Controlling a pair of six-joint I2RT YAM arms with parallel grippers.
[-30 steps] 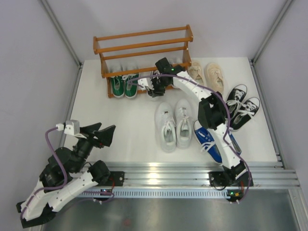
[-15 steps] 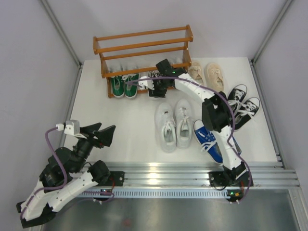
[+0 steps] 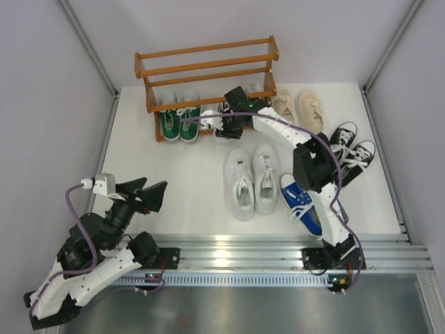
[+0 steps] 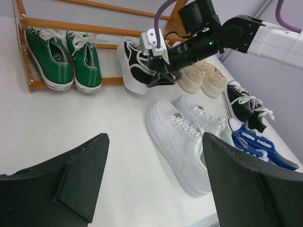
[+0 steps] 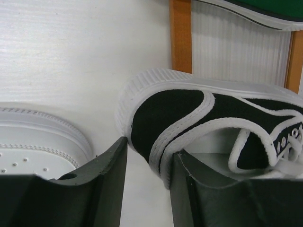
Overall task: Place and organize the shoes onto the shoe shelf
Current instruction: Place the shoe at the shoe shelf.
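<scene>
**One shoe at the rack, one arm waiting**

Top external view: the right gripper (image 3: 228,127) is stretched far out to the bottom tier of the shoe shelf (image 3: 208,50). There it meets the black-and-white shoe (image 3: 211,120), which lies at the tier's front edge. To that gripper's left, the green pair (image 3: 179,124) is already tucked under the rails. The reach therefore looks meant to slide this shoe into the free slot beside them. The white pair (image 3: 252,179) lies behind the gripper, toward the bases. The left gripper (image 3: 142,196) hovers near its own base, well apart from every shoe, probably parked to keep the lane free.

Left wrist view: the left gripper's fingers (image 4: 71,179) are spread wide with nothing between them. Far ahead of them, the right gripper sits against the shoe's side.

Right wrist view: the jaws stand partway open, straddling the shoe's white-trimmed collar. One finger (image 5: 80,189) is outside and the other seems to be inside. I cannot tell whether they actually pinch it.

Against a second ago, the right arm's elbow has drifted slightly outward. The shoe has barely shifted, and the left arm has not moved.
</scene>
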